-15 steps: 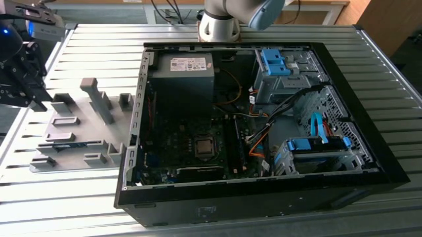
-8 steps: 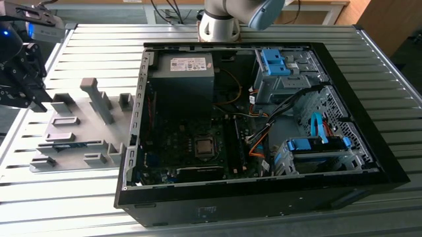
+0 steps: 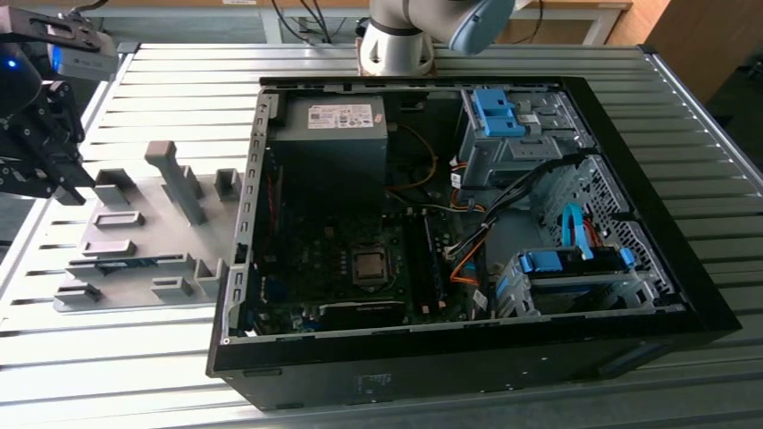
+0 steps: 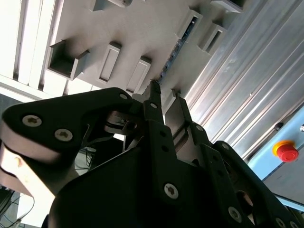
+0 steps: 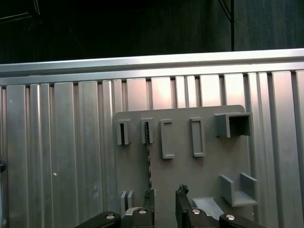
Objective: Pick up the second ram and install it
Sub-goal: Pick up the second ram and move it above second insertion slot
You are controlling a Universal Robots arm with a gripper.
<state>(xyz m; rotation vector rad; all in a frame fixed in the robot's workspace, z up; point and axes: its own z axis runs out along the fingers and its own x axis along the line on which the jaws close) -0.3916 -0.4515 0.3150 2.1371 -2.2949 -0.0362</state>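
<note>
The second ram [image 5: 148, 164] is a thin blue-green stick standing on edge in the slotted blocks of the grey holder plate [image 5: 209, 166]. In the exterior view the ram [image 3: 129, 262] shows as a bluish strip low on the holder plate [image 3: 143, 295]. In the second wrist view the ram [image 4: 172, 54] runs between two slot blocks. My gripper [image 5: 165, 195] hovers above the plate, open, with nothing between its fingers; one fingertip [image 5: 150, 195] lines up with the stick's near end. In the exterior view the gripper [image 3: 62, 189] hangs at the left edge, over the plate's far corner.
An open black PC case [image 3: 477, 357] lies to the exterior view's right of the holder, with the motherboard [image 3: 346, 259] and black memory slots [image 3: 427, 259] exposed. The arm's base [image 3: 399, 45] stands behind it. Ribbed aluminium table [image 3: 107, 357] all round. A red stop button [image 4: 287, 153] sits off the table.
</note>
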